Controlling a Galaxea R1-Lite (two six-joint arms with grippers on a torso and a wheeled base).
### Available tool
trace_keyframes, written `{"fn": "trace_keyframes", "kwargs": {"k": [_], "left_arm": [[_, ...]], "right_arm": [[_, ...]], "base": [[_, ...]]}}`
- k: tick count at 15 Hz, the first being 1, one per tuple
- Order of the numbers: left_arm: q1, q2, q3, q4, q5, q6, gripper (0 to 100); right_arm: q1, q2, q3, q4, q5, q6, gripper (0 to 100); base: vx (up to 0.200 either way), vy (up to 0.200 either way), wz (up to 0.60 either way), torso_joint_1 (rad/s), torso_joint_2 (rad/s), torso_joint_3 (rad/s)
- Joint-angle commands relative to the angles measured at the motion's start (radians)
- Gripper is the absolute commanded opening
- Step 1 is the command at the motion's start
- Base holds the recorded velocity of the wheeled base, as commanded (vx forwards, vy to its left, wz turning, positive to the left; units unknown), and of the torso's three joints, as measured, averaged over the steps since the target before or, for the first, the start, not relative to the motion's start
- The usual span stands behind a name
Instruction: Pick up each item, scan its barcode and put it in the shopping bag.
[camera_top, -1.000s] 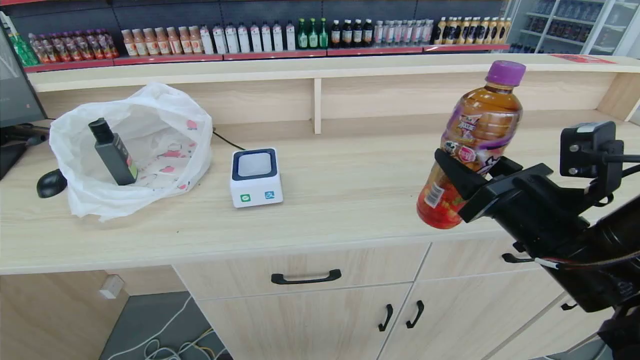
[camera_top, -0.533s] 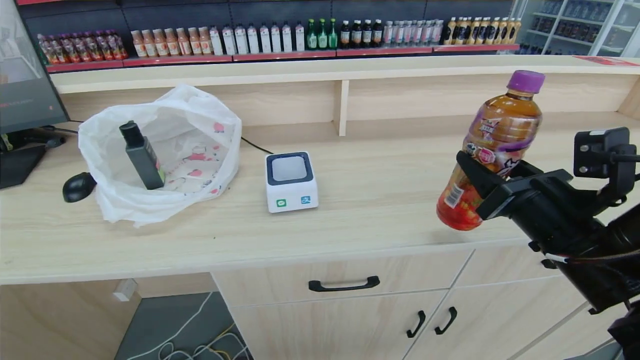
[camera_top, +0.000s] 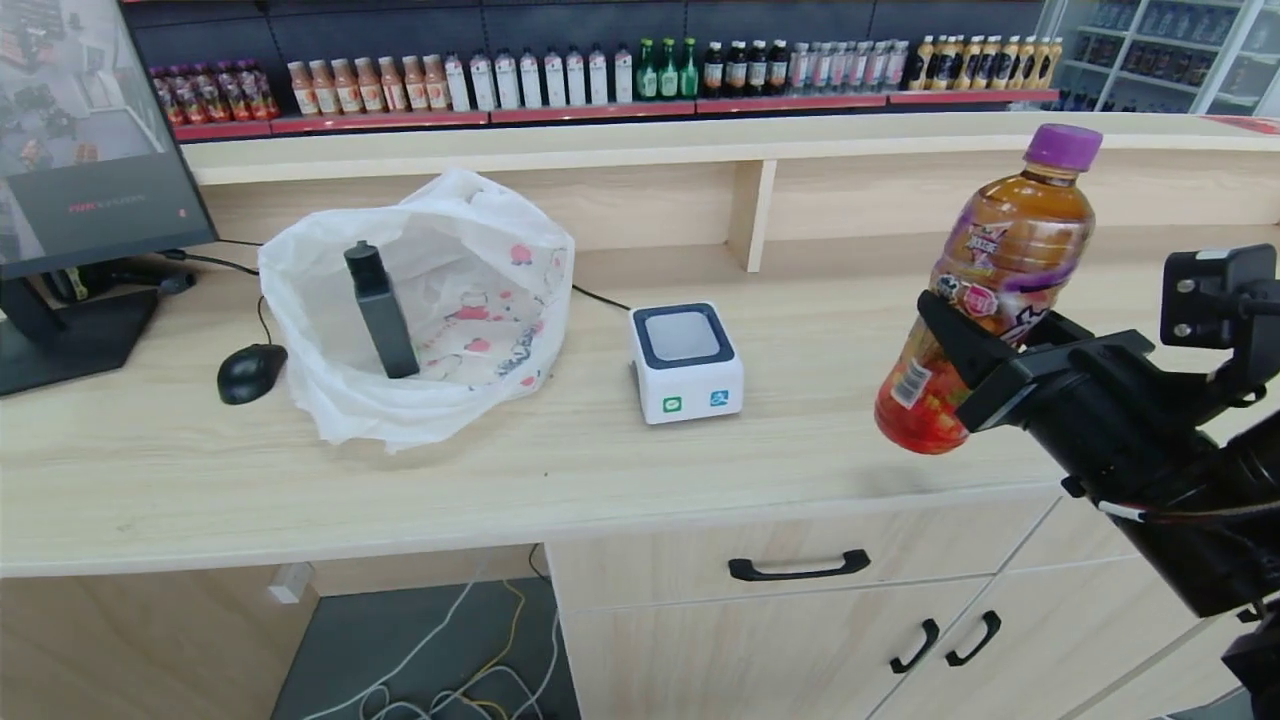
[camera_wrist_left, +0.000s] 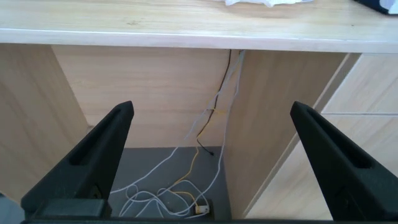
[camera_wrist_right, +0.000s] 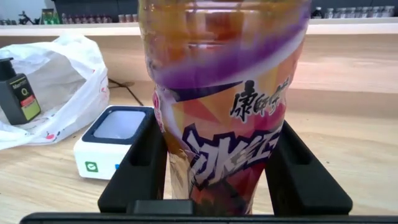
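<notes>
My right gripper (camera_top: 985, 350) is shut on a tea bottle (camera_top: 990, 290) with a purple cap, held above the counter's front right edge. In the right wrist view the tea bottle (camera_wrist_right: 227, 106) stands upright between the two fingers (camera_wrist_right: 140, 165). The white barcode scanner (camera_top: 686, 362) sits mid-counter, left of the bottle, and appears as the scanner (camera_wrist_right: 112, 143) beyond it. The white shopping bag (camera_top: 430, 310) lies open farther left with a dark bottle (camera_top: 380, 312) standing inside. My left gripper (camera_wrist_left: 211, 165) is open just off the counter's front edge, facing the cabinet front and cables.
A black mouse (camera_top: 250, 372) lies left of the bag, and a monitor (camera_top: 85, 160) stands at the far left. A raised shelf ledge (camera_top: 700, 150) runs along the counter's back. Bare counter lies between scanner and tea bottle. Drawers with black handles (camera_top: 798, 570) sit below.
The head camera has turned left, so the bag, scanner and counter sit farther right in the picture. The right gripper has moved the tea bottle sideways at about the same height.
</notes>
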Motion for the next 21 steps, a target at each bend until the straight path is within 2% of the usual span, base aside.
{"fn": "trace_keyframes", "kwargs": {"k": [1,6,12,17,21], "left_arm": [[0.000,0.001,0.000,0.000,0.000,0.000,100],[0.000,0.000,0.000,-0.001,0.000,0.000,100],[0.000,0.000,0.000,-0.001,0.000,0.000,100],[0.000,0.000,0.000,-0.001,0.000,0.000,100],[0.000,0.000,0.000,-0.001,0.000,0.000,100]], "right_arm": [[-0.007,0.000,0.007,-0.001,0.001,-0.001,0],[-0.007,0.000,-0.041,-0.001,0.002,0.002,0],[-0.009,0.024,-0.095,-0.001,0.004,-0.045,0],[-0.001,0.104,-0.279,0.012,0.008,-0.171,0],[0.007,0.110,-0.374,0.113,0.011,-0.269,0]], "base": [[0.000,0.200,0.00,0.002,0.00,-0.002],[0.000,0.200,0.00,0.002,0.00,0.000],[0.000,0.000,0.00,0.000,0.00,0.000],[0.000,0.000,0.00,0.000,0.00,0.000],[0.000,0.000,0.00,0.000,0.00,0.000]]}}
